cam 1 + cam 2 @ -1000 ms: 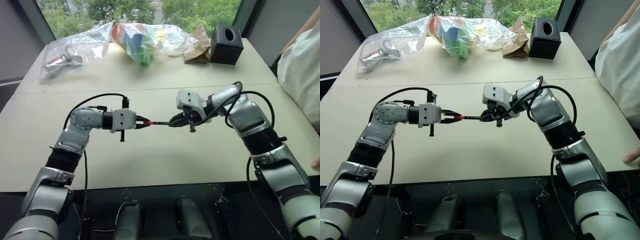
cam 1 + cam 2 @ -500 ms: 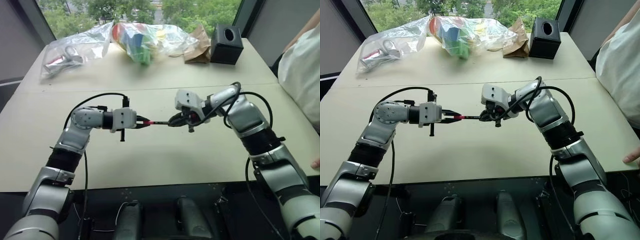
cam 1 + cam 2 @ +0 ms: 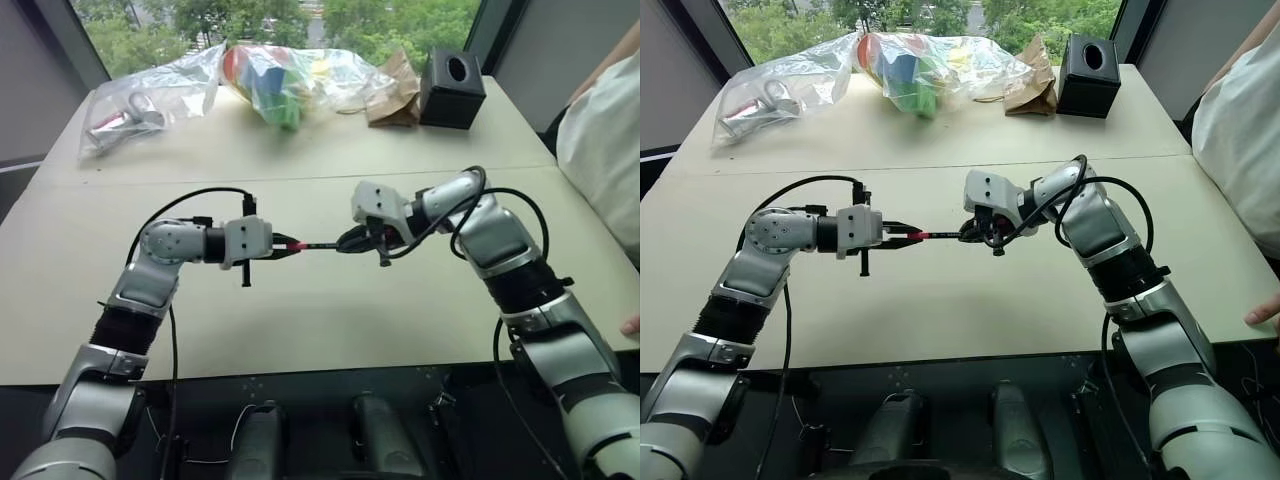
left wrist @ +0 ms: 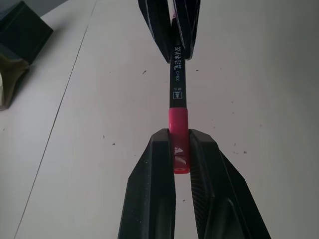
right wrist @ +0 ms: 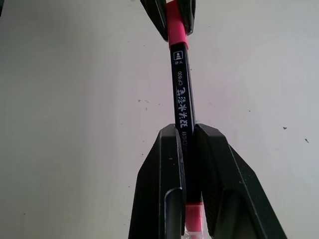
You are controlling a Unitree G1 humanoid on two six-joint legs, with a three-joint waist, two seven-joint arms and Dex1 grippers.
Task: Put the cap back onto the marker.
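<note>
The thin black marker [image 3: 318, 244] hangs level above the table between my two grippers. My left gripper [image 3: 286, 245] is shut on the bright red cap [image 4: 178, 119]. In the left wrist view the cap sits in line with the black barrel [image 4: 178, 74], and no gap shows between them. My right gripper [image 3: 350, 240] is shut on the marker's other half. In the right wrist view the printed barrel [image 5: 182, 84] runs out from between my right fingers [image 5: 169, 149] towards the cap [image 5: 175, 25]. A pinkish-red end shows low between those fingers.
At the back of the table [image 3: 300, 320] lie clear plastic bags [image 3: 150, 95] and a bag of colourful items [image 3: 290, 75]. A crumpled brown paper bag [image 3: 395, 95] and a black box [image 3: 452, 88] lie there too. A person in white [image 3: 605, 140] stands at the right edge.
</note>
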